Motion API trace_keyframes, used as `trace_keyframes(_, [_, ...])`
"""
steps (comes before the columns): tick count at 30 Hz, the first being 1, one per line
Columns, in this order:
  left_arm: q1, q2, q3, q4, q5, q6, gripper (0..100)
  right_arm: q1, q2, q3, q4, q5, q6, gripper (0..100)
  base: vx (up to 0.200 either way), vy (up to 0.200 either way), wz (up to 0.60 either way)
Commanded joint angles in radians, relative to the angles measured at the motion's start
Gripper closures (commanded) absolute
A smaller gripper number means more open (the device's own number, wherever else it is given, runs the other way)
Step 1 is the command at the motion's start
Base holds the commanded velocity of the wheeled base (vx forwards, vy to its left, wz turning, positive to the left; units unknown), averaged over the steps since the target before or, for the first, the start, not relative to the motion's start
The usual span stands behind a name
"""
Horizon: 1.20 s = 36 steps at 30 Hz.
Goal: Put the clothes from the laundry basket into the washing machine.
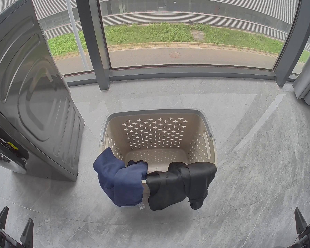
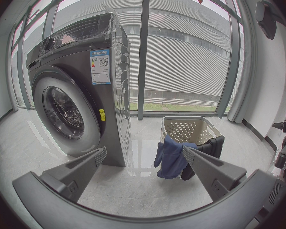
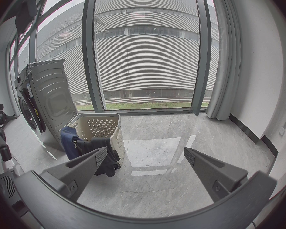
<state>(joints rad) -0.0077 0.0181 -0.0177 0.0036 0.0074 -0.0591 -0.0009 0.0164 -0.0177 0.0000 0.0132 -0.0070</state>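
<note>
1. Cloth: blue garment (image 1: 122,183), black garment (image 1: 182,185) over laundry basket (image 1: 158,111) rim, well ahead of fingers (image 2: 209,172).
2. Left gripper (image 2: 143,151), right gripper (image 3: 145,151): wide apart, empty.
3. Soft, light, floppy; likely best pinched at rim fold.

The left gripper (image 1: 15,221) is held low at the near left corner of the head view, with its tips pointed forward and somewhat down. Its jaws are set wide apart. In the left wrist view its fingers (image 2: 76,172) are seen as two dark wedges that are angled inward, with their ribbed pads facing each other across a broad gap.

The right gripper (image 1: 307,209) is held low at the near right corner of the head view, in a mirrored pose. Its jaws are likewise spread wide. In the right wrist view the same wedge shape and ribbed pads are shown on its fingers (image 3: 213,172). The two grippers are kept well apart.
</note>
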Motion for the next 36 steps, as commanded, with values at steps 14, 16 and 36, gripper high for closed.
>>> trace_keyframes(14, [0.000, -0.018, 0.016, -0.001, 0.000, -0.001, 0, 0.001, -0.016, 0.018, 0.000, 0.001, -0.001, 0, 0.114, 0.000, 0.00])
trace_keyframes(16, [0.000, -0.018, 0.016, 0.001, 0.000, -0.001, 0, -0.001, -0.016, 0.018, 0.000, 0.001, -0.001, 0, 0.200, 0.000, 0.00])
trace_keyframes(36, [0.000, -0.018, 0.018, -0.001, 0.000, -0.001, 0, -0.001, -0.016, 0.018, 0.000, 0.001, -0.001, 0, 0.050, 0.000, 0.00])
